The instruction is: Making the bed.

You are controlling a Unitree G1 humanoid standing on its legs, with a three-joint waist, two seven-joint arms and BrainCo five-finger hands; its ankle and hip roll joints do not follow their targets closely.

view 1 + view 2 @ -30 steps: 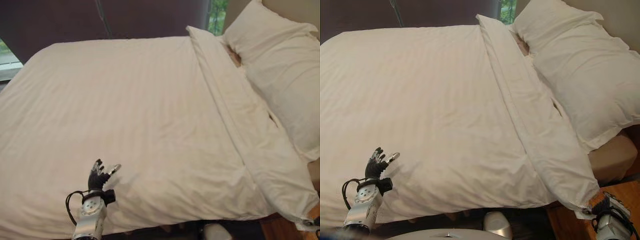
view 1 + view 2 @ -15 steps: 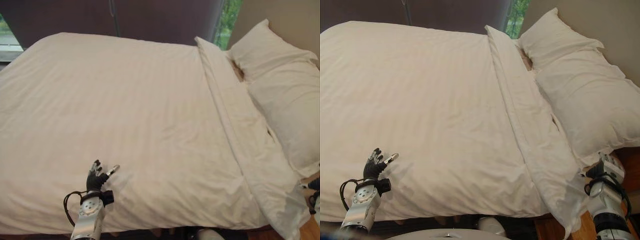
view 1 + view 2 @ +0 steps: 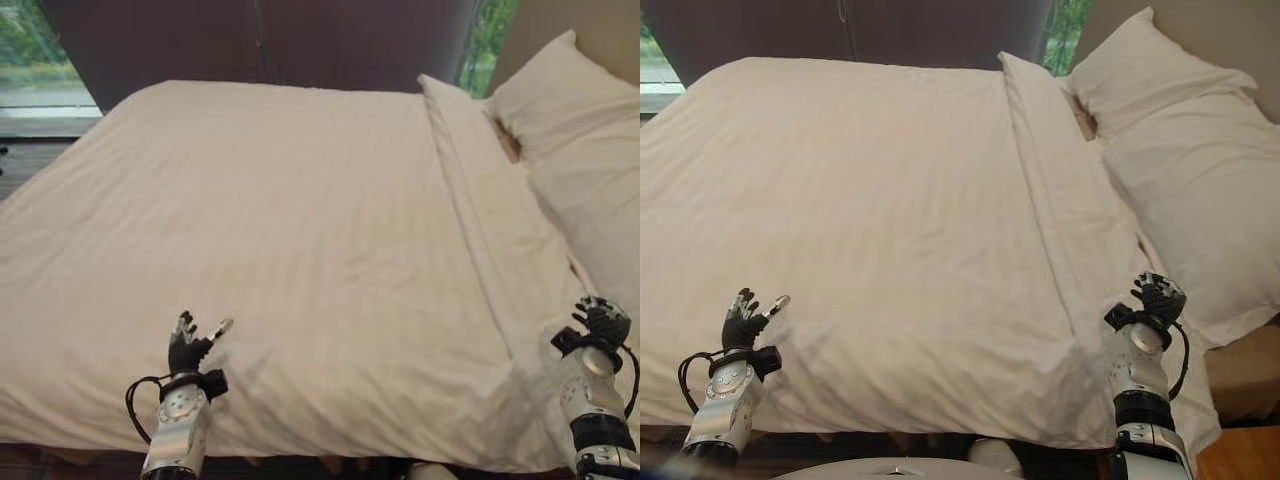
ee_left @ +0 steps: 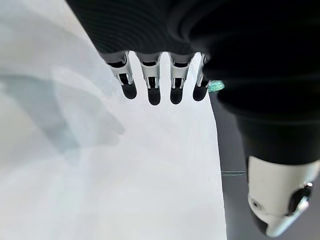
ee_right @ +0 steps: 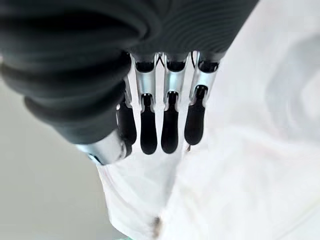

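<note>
Dark curtain (image 3: 300,45) behind the bed, window (image 3: 40,60) with greenery beside it.

Left hand (image 3: 190,347) is raised at the lower left, fingers spread loose, thumb out to the side. Right hand (image 3: 1156,297) is up at the lower right, fingers curling.

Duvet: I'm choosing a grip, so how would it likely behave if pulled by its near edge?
The duvet is probably floppy: its near edge drapes over the bed's side. Likely light for its bulk, given its puffy fold by the pillows.
</note>
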